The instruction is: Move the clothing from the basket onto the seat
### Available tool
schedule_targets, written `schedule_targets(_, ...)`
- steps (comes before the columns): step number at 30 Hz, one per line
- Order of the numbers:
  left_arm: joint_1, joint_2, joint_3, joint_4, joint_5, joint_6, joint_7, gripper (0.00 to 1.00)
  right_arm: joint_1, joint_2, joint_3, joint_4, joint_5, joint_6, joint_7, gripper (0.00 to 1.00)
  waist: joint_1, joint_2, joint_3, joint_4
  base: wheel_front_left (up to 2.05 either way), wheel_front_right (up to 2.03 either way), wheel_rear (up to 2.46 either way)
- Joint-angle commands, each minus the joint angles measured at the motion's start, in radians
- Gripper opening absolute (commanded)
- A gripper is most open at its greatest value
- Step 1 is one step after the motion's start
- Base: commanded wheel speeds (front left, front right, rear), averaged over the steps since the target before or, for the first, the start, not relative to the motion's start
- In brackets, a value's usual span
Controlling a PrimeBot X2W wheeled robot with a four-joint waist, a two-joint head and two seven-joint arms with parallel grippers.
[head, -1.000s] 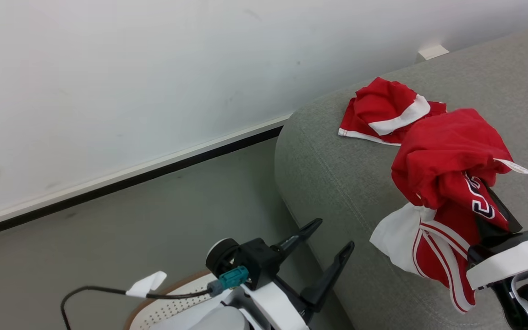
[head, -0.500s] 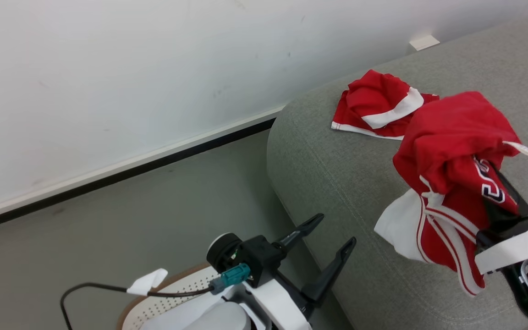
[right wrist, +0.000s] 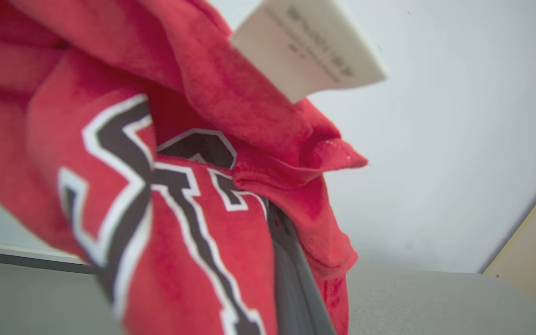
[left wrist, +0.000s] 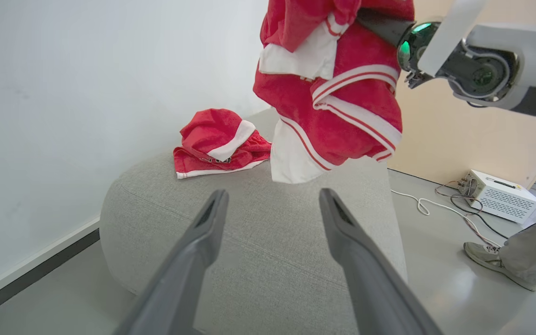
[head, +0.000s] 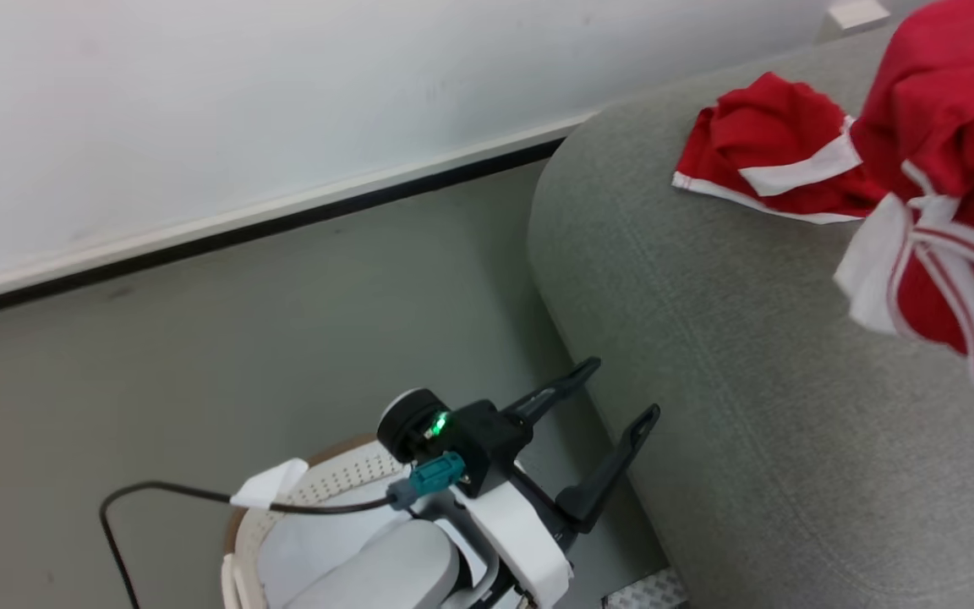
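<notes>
A red garment with white stripes hangs in the air over the grey seat, and my right gripper is shut on it. The wrist view shows its black-and-white number and a white label, with cloth draped over one dark finger. A second red garment with a white band lies crumpled on the seat near the wall. My left gripper stands open and holds nothing, beside the seat's rounded front. Under that arm sits the white perforated basket.
A white wall with a dark baseboard runs behind the grey floor. Beyond the seat, a white box with cables stands on the floor. A person's shoe and trouser leg are near it. A tan panel stands behind.
The head camera has shifted. My right gripper has carried the held garment higher above the seat and further toward the other garment. The left gripper stays open in the same place.
</notes>
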Motion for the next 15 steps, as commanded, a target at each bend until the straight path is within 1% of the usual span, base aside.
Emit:
schedule_targets(1,-0.017,0.008,0.001,-0.006,0.020,-0.003,0.005,1.00,-0.040,-0.038,0.006,0.014,-0.001,-0.002,0.002,0.00,-0.0001,-0.0001,0.046,0.040,0.00,0.00,0.00)
schedule_targets(3,-0.027,0.014,0.005,-0.009,0.021,0.000,0.008,1.00,-0.073,-0.074,0.012,0.032,-0.002,-0.002,0.011,0.00,-0.0001,-0.0001,0.070,0.056,0.00,0.00,0.00)
schedule_targets(5,-0.038,0.019,0.007,-0.013,0.023,0.002,0.014,1.00,-0.111,-0.116,0.011,0.062,0.025,-0.002,0.008,0.00,-0.0001,-0.0001,0.097,0.072,0.00,0.00,0.00)
schedule_targets(10,-0.064,0.031,0.008,-0.027,0.028,0.002,0.022,1.00,-0.185,-0.190,0.023,0.167,0.073,-0.002,0.001,0.00,-0.0001,-0.0001,0.162,0.108,0.00,0.00,0.00)
schedule_targets(11,-0.064,0.031,0.008,-0.027,0.028,0.002,0.022,1.00,-0.185,-0.190,0.023,0.167,0.073,-0.002,0.001,0.00,-0.0001,-0.0001,0.162,0.108,0.00,0.00,0.00)
schedule_targets(13,-0.075,0.035,0.009,-0.033,0.035,0.002,0.022,1.00,-0.212,-0.213,0.048,0.217,0.063,-0.002,0.000,0.00,-0.0001,-0.0001,0.187,0.119,0.00,0.00,0.00)
schedule_targets(15,-0.087,0.036,0.008,-0.038,0.040,0.003,0.025,1.00,-0.232,-0.209,0.064,0.264,0.050,-0.002,-0.001,0.00,-0.0001,-0.0001,0.211,0.131,0.00,0.00,0.00)
